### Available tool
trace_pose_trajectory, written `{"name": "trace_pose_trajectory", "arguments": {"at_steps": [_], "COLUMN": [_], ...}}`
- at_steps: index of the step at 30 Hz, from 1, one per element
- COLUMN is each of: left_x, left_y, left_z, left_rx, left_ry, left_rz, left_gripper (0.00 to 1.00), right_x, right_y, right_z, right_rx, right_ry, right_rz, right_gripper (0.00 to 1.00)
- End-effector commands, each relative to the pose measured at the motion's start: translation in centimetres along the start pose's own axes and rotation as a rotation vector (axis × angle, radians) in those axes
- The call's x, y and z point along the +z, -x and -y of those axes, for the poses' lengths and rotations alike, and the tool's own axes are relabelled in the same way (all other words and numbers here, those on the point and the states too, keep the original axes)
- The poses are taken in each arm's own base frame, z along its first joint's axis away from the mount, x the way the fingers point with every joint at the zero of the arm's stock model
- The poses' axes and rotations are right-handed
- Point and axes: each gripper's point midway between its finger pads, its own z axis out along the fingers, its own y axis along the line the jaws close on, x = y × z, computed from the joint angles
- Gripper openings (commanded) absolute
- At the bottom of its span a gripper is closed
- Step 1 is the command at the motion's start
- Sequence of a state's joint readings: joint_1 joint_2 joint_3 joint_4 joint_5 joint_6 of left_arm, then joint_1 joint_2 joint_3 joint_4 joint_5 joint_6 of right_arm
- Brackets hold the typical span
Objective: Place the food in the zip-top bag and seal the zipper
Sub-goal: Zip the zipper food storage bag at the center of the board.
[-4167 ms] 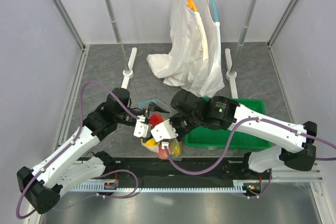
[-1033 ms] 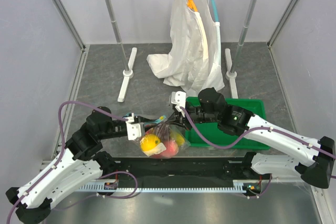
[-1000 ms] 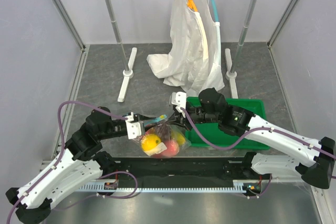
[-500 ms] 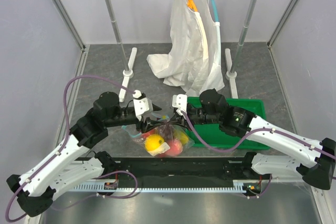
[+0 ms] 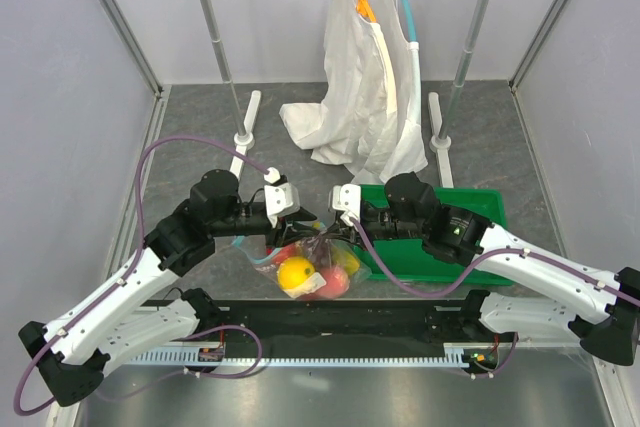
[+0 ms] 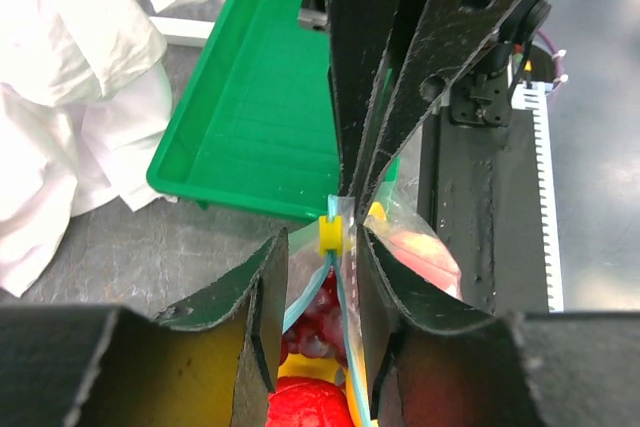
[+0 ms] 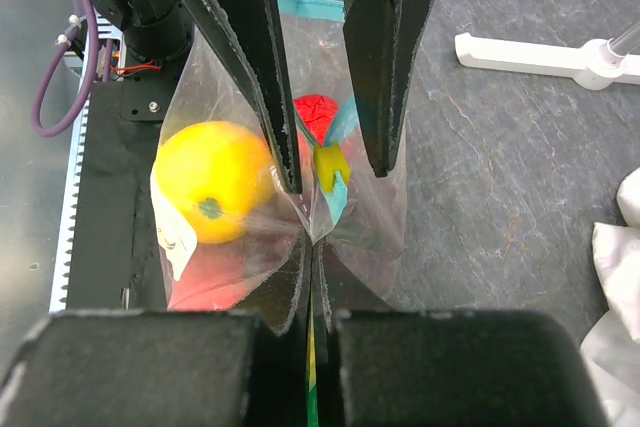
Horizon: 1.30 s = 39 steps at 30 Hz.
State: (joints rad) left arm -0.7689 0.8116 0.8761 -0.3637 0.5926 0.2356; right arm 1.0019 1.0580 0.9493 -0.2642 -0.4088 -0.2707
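Since a second ago the left arm has lifted and swung in: its elbow now stands higher and farther from the near edge, and the wrist has come right along the bag's mouth. The right arm and the bag have scarcely shifted.

The left gripper (image 6: 322,240) is open. Its two fingers (image 6: 262,322) stand apart on either side of the zipper (image 7: 341,119), with the small yellow slider (image 6: 332,234) between the tips and a gap showing on each side. Its forearm runs level from left to right, and the upper link slopes back down to the base at the near left.

The right gripper (image 7: 309,247) faces it head on, tips almost meeting. It is clamped tight on the edge of the zip-top bag (image 7: 215,77), just right of the slider. That arm reaches in from the near right, bent at a raised elbow over the green tray (image 6: 262,97).

The bag sags on the near side of both grippers, just left of the tray. The food is inside: a yellow fruit (image 7: 213,194), a red one (image 7: 318,112), a pink peach (image 5: 333,282) and a dark grape bunch (image 6: 318,332). The teal strip gapes left of the slider.

White garments (image 5: 365,97) hang at the far side.
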Motion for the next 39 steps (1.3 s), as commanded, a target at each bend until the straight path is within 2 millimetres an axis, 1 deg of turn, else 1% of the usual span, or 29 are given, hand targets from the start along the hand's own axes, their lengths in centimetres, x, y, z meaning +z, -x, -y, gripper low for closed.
{"name": "trace_pose_trajectory", "arguments": {"at_steps": [1,2,4,5,6,9,12,15,17,20,24,25,27,28,29,30,34,35,37,39], "left_x": [0.0,0.1,0.2,0.3,0.3,0.1,-0.5,-1.1,-1.3,-1.7,-1.9,-1.8,-1.7,-1.7,-1.7,-1.6,-1.5,-1.6,-1.6,-1.6], "left_y": [2.5,2.5,2.4,2.3,2.3,1.7,1.0,-0.1,-0.9,-1.6,-1.9,-1.9,-1.3,-1.1,-0.7,-0.6,0.3,0.6,0.8,0.8], "left_z": [0.4,0.4,0.5,0.4,0.4,0.1,0.0,0.2,0.3,0.4,0.4,0.5,0.9,1.0,1.3,1.4,1.3,1.3,1.4,1.5], "left_rx": [0.008,0.008,0.006,0.002,0.005,0.022,0.063,0.071,0.069,0.084,0.087,0.086,0.088,0.091,0.096,0.099,0.103,0.112,0.112,0.115], "left_ry": [-0.035,-0.038,-0.043,-0.046,-0.044,-0.021,-0.001,0.007,0.014,0.023,0.028,0.021,-0.003,-0.012,-0.034,-0.042,-0.042,-0.044,-0.047,-0.054], "left_rz": [0.072,0.073,0.070,0.065,0.065,0.040,0.016,-0.016,-0.038,-0.049,-0.057,-0.056,-0.040,-0.032,-0.021,-0.016,0.006,0.015,0.021,0.027], "left_gripper": [0.40,0.40,0.35,0.30,0.21,0.08,0.02,0.02,0.02,0.02,0.02,0.02,0.02,0.02,0.02,0.02,0.02,0.02,0.02,0.02], "right_x": [-0.5,-0.5,-0.5,-0.6,-0.6,-0.9,-1.2,-1.5,-1.8,-2.1,-2.2,-2.1,-1.8,-1.7,-1.6,-1.3,-0.3,-0.1,0.5,1.2], "right_y": [2.5,2.6,2.6,2.7,2.7,2.6,2.4,2.1,2.3,2.3,2.3,2.2,2.6,2.9,3.1,3.3,3.5,3.5,3.4,3.3], "right_z": [0.2,0.2,0.1,0.2,0.2,0.3,0.2,0.2,0.1,0.1,-0.2,-0.5,-0.8,-1.1,-1.2,-1.2,-1.1,-1.0,-0.7,-0.5], "right_rx": [-0.055,-0.054,-0.052,-0.053,-0.056,-0.057,-0.062,-0.063,-0.070,-0.076,-0.077,-0.074,-0.073,-0.071,-0.071,-0.077,-0.095,-0.097,-0.096,-0.089], "right_ry": [-0.005,-0.004,0.000,-0.004,-0.008,-0.017,-0.026,-0.033,-0.036,-0.037,-0.030,-0.010,0.024,0.047,0.061,0.075,0.107,0.110,0.111,0.115], "right_rz": [0.085,0.088,0.086,0.089,0.091,0.089,0.091,0.083,0.091,0.091,0.091,0.089,0.083,0.085,0.086,0.078,0.066,0.065,0.057,0.046], "right_gripper": [0.00,0.00,0.00,0.00,0.00,0.00,0.00,0.00,0.00,0.00,0.00,0.00,0.01,0.12,0.40,0.46,0.58,0.63,0.63,0.60]}}
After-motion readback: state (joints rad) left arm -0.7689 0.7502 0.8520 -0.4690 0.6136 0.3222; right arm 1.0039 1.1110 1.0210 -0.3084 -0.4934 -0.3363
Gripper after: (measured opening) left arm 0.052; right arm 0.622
